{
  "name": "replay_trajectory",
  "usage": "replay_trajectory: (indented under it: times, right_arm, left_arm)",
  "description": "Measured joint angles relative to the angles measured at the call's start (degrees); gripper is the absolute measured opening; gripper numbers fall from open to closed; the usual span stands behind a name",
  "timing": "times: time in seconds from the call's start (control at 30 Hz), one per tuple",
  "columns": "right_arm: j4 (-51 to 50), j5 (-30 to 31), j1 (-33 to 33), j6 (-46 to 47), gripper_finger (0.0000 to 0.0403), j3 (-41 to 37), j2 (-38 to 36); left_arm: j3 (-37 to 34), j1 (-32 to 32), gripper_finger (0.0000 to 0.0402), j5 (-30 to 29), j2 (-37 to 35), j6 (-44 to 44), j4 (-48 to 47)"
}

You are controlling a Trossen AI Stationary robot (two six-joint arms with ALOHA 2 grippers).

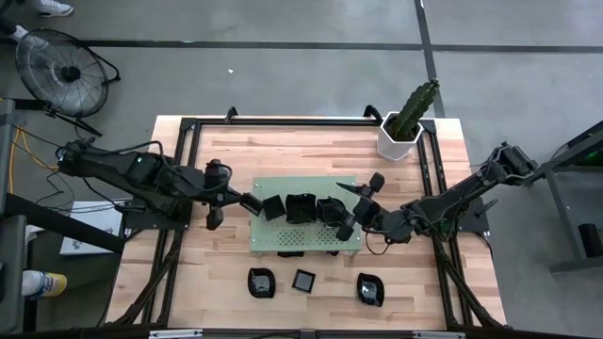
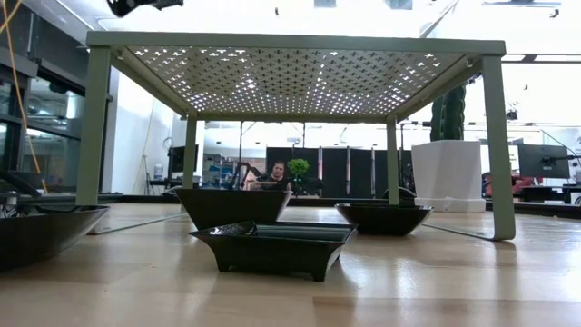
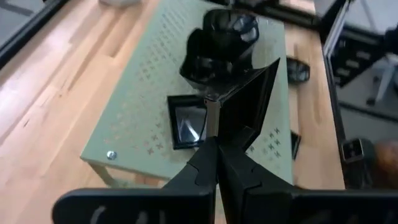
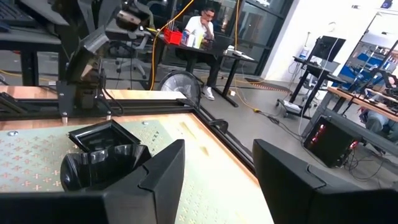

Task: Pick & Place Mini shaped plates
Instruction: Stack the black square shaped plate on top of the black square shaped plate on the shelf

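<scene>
Square black dish [image 3: 249, 102] pinched in left end effector [image 3: 216, 163] above green board [image 3: 143, 93]; right end effector [image 1: 361, 202] wide, empty.

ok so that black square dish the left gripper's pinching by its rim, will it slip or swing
The square dish looks rigid and glossy, so it could slip. The left gripper is shut on one thin edge only, so the dish hangs tilted and might pivot. It seems light, so a gentle move over the green board should hold.
</scene>
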Motion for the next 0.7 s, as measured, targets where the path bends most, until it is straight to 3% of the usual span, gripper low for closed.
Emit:
replay_trajectory:
  times: [0.1,0.27,0.7]
  right_arm:
    - [-0.28,0.0,-0.01,-0.08,0.0184,0.0,0.0]
    - [-0.26,-0.22,-0.07,-0.15,0.0185,0.0,0.0]
    - [-1.14,-0.76,-0.07,-0.17,0.0184,0.0,0.0]
  left_arm:
    - [5.27,0.77,0.0,1.24,3.76,-0.21,-6.61]
    - [12.09,6.59,0.0,9.48,10.53,1.36,-12.03]
    - [18.54,26.28,0.0,41.61,23.11,15.22,-18.79]
